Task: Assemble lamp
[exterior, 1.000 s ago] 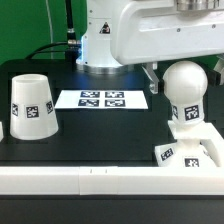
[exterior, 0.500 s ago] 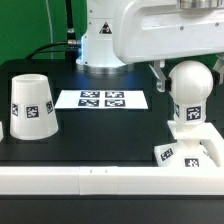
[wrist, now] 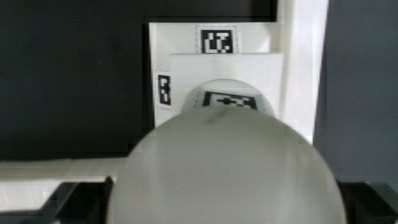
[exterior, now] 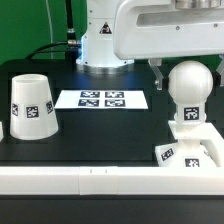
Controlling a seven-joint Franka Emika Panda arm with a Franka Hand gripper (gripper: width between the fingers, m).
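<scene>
The gripper is still at the bulb, which stands on the base at 3 o'clock. The jaws look closed on it, though the view is tight. The bulb is still being screwed in, so letting go and gripping it again for another turn likely comes next, before the shade, at 9 o'clock.

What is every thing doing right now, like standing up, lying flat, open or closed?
bulb: standing upright on the base, neck down.
base: lying flat, bulb on top.
shade: standing alone, narrow end up, not on the bulb.
tool: closed on the bulb.
marker board: lying flat.
</scene>
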